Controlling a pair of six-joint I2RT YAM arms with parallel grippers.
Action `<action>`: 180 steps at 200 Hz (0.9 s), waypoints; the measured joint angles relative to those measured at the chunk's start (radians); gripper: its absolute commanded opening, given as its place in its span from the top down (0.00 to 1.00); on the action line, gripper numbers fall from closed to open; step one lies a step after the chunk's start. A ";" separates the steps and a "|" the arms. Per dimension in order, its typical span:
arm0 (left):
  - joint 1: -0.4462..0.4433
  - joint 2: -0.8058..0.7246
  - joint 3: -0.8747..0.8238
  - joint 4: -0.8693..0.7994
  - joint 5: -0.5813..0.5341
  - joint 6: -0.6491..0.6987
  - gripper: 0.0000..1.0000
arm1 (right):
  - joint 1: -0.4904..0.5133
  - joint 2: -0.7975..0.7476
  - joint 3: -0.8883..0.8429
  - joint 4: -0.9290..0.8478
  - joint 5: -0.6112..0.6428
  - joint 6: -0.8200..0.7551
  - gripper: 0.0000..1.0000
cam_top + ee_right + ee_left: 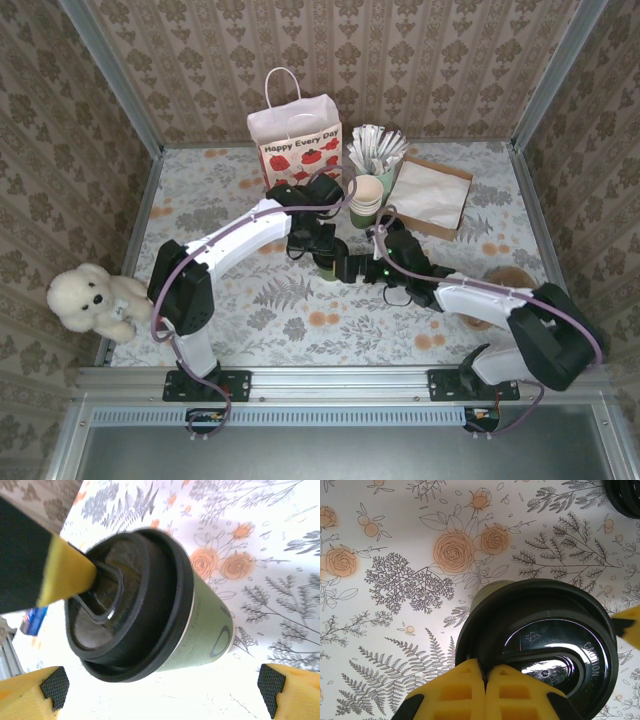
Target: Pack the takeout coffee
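One white plush bear [90,300] was seen at the left edge of the floral-clothed table [250,320]. One white paper gift bag printed with red tomatoes [295,140] was stood upright at the far edge, left of centre.

Near the middle of the table, one small green paper cup with a round black plastic lid [540,650], the takeout coffee, was stood on the cloth between the two grippers. The left gripper [485,672] was held over it, its two yellow fingers pressed together with nothing between them and their tips laid against the lid.

Just right of the gift bag, one stack of lidless green paper cups [367,198] was placed; the number of cups could not be counted. One bundle of paper-wrapped sticks [378,148] was stood behind it, and one shallow brown cardboard box lined with white paper was laid beside it towards the far right corner.

The right gripper [162,685] was held beside the lidded cup with its two fingers spread wide apart, the cup left untouched by them.
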 measured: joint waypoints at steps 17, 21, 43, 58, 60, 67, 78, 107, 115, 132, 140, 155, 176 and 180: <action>0.000 0.000 0.002 -0.002 0.002 0.000 0.95 | -0.019 -0.019 0.047 -0.079 0.018 0.048 0.01; 0.000 0.000 0.002 -0.003 0.003 0.000 0.94 | -0.022 -0.016 0.061 -0.097 0.023 0.056 0.01; 0.000 0.000 0.002 -0.003 0.003 -0.001 0.92 | -0.029 0.012 0.133 -0.169 0.034 0.111 0.02; 0.000 0.000 0.002 -0.003 0.003 -0.001 0.90 | -0.029 0.030 0.156 -0.192 0.035 0.147 0.02; 0.000 0.000 0.003 -0.003 0.003 0.000 0.90 | -0.029 0.033 0.158 -0.194 0.035 0.151 0.03; 0.000 0.000 0.003 -0.003 0.003 0.000 0.89 | -0.029 0.045 0.166 -0.203 0.036 0.164 0.03; 0.000 0.000 0.003 -0.004 0.004 0.000 0.89 | -0.029 0.065 0.179 -0.224 0.039 0.182 0.04; 0.000 0.001 0.005 -0.006 0.006 0.000 0.89 | -0.029 0.109 0.212 -0.286 0.046 0.209 0.06; 0.000 0.001 0.005 -0.006 0.006 0.000 0.88 | -0.029 0.111 0.222 -0.297 0.046 0.209 0.06; 0.000 0.001 0.005 -0.006 0.007 0.000 0.86 | -0.029 0.115 0.235 -0.316 0.046 0.212 0.06; 0.000 0.001 0.005 -0.006 0.007 0.000 0.85 | -0.029 0.118 0.239 -0.324 0.046 0.213 0.06; 0.000 0.001 0.004 -0.006 0.008 0.000 0.85 | -0.029 0.121 0.246 -0.331 0.046 0.213 0.06; 0.000 0.000 0.001 0.005 0.015 0.000 0.85 | -0.029 0.129 0.251 -0.339 0.046 0.215 0.06; 0.000 -0.002 -0.001 0.007 0.015 0.000 0.85 | -0.029 0.130 0.251 -0.339 0.046 0.216 0.06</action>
